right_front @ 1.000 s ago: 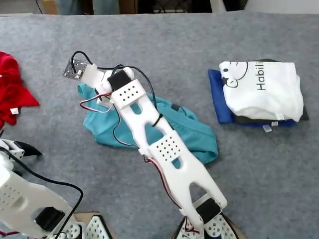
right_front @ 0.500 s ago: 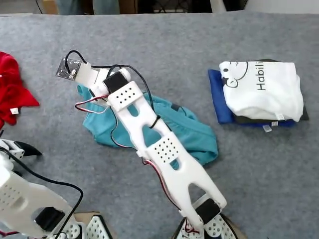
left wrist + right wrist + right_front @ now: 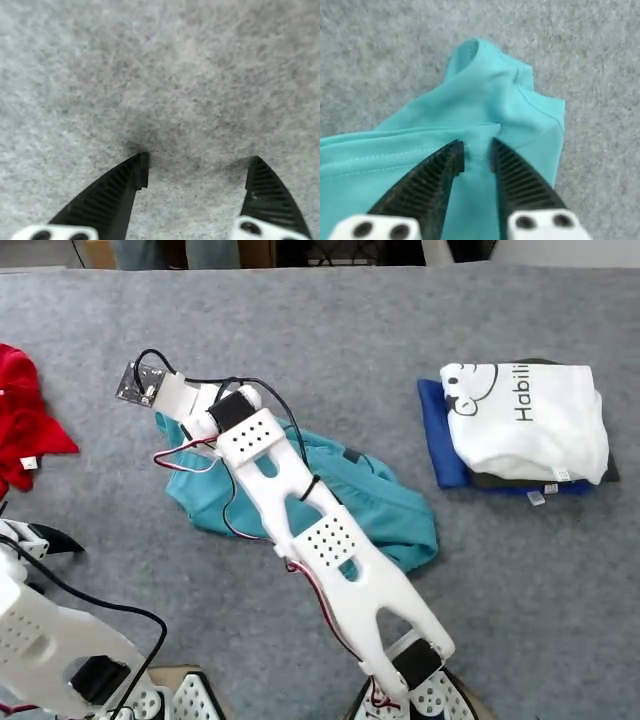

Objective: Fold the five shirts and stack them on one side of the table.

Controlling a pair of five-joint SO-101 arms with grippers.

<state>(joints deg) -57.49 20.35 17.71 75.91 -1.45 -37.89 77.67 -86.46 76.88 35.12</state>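
A red shirt (image 3: 25, 425) lies at far left. The left gripper (image 3: 197, 165) has its fingers spread wide over bare surface (image 3: 160, 60). The right gripper (image 3: 477, 149) has drifted slightly left; its wrist view shows the fingers narrowly parted, holding nothing, above the teal shirt (image 3: 485, 105). The folded stack (image 3: 525, 425) sits at right.

White perforated arms (image 3: 330, 540) (black ribbed fingers (image 3: 427, 185))

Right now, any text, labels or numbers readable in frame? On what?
White shirt: dark lettering beside a cartoon face, running up to the shirt's far edge; printed wording, not transcribed here.
Small tag at the near edge of the blue shirt: too small to read.
White label on the red shirt: too small to read.
Teal shirt: no print showing.
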